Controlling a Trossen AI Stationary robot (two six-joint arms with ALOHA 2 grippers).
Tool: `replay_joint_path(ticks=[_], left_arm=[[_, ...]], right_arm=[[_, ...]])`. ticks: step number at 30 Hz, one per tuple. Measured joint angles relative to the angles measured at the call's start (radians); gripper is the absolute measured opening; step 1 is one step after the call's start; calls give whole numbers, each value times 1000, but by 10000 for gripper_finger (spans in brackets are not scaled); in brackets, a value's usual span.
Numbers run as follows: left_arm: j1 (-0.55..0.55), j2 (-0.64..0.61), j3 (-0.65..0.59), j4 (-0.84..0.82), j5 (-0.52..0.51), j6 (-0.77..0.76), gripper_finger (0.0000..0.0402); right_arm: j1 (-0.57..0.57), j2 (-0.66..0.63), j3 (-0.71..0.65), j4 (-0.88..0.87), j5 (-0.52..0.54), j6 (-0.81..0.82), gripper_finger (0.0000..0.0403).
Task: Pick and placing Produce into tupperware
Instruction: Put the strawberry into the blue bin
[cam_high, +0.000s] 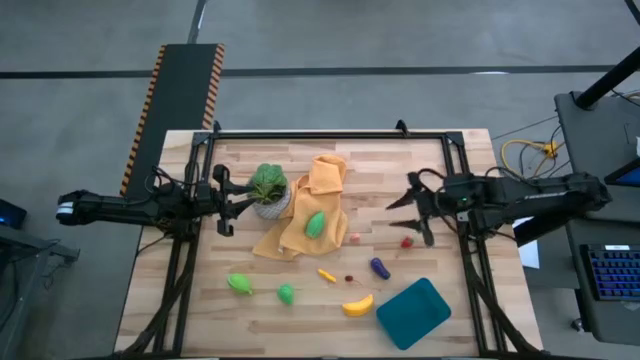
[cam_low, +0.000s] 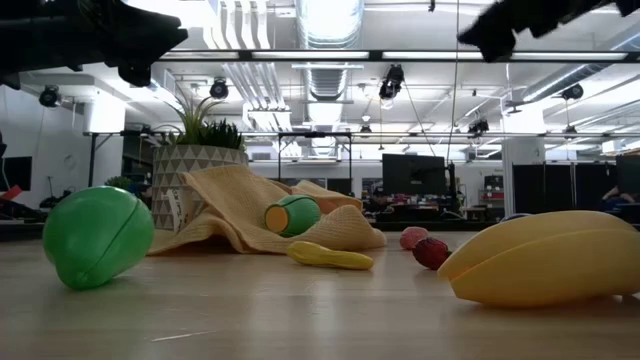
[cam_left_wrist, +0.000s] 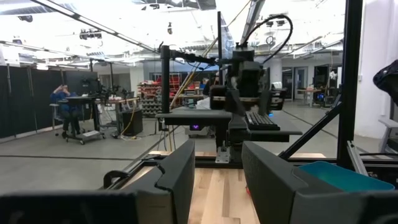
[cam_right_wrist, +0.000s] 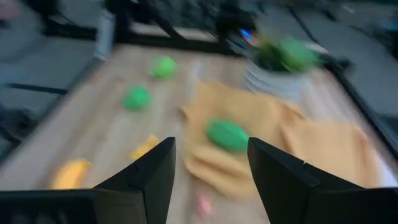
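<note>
Spanning grey floor, wooden table (cam_high: 260, 300), scattered produce (cam_high: 358, 305).

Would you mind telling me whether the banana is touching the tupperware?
Apart. The high view shows bare wood between the banana and the tupperware.

A leafy plant in a white pot (cam_high: 269, 190) is placed just beside the left gripper, and an orange cloth (cam_high: 318, 190) is spread touching the pot.
</note>
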Motion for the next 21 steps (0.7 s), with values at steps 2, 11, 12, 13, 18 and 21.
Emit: replay_joint_path(ticks=[2, 11, 12, 13, 18, 21], left_arm=[[0, 3, 0, 0, 0, 0, 121], [0, 9, -1, 0, 0, 0, 121], [0, 9, -1, 0, 0, 0, 121], [0, 9, -1, 0, 0, 0, 121], [0, 9, -1, 0, 0, 0, 121], [0, 9, -1, 0, 0, 0, 121]], right_arm=[[-1, -59, 4, -114, 58, 29, 194], [31, -256, -14, -276, 72, 230, 194], [38, -255, -14, -275, 71, 230, 194], [45, -250, -14, -280, 70, 233, 194], [64, -219, 2, -282, 53, 250, 194], [64, -234, 11, -204, 11, 239, 194]])
